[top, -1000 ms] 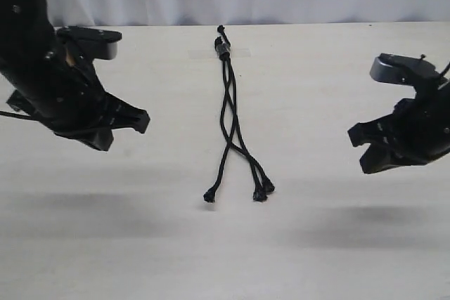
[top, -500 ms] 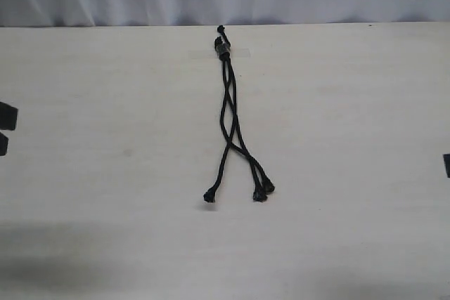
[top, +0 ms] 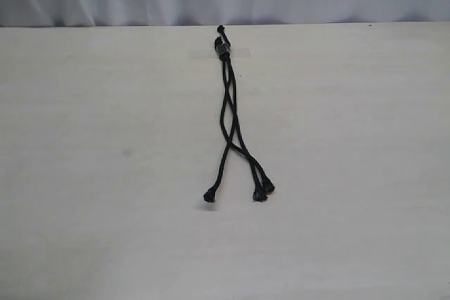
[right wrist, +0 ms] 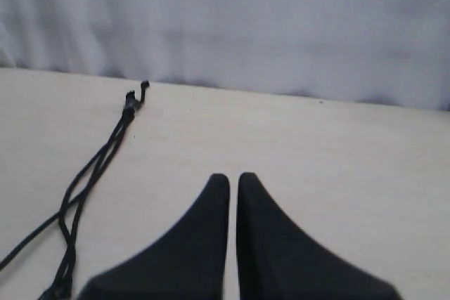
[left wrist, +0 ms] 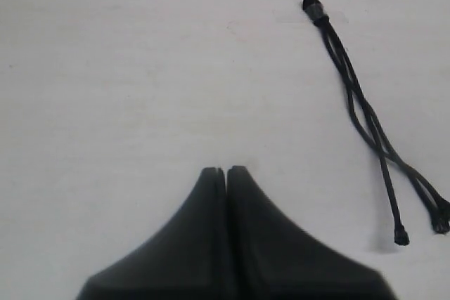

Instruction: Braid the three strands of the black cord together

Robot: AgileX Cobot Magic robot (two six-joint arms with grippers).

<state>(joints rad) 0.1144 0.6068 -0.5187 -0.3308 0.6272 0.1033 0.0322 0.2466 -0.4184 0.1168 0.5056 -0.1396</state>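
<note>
**Desk:** Pictured where, exactly?

**Photographer:** Showing the black cord [top: 230, 117] stretched flat on the pale tabletop [top: 105, 138], held at its clamp [top: 223, 49] under a strip of clear tape [top: 241, 52] and running straight out from there.

**Desk:** Braided yet?

**Photographer:** Only loosely, by the look of it. Counting just a few slack crossings among the three strands [top: 226, 103] on the way out from the clamp. Parting after the last crossing, with one knobbed end [top: 209, 196] thrown off alone and the remaining two lying just beside each other, all at the point farthest from the clamp. Reads as a plait begun but not drawn tight, leaving the closing stretch and the snugging to do.

**Desk:** And the fingers?

**Photographer:** Missing from the wide view. Caught only by the wrist cameras: left fingers [left wrist: 218, 180] pressed together on nothing, right fingers [right wrist: 221, 186] all but closed, with a hairline slit between, likewise empty. Both well apart from the clamp and clear of the cord.
</note>
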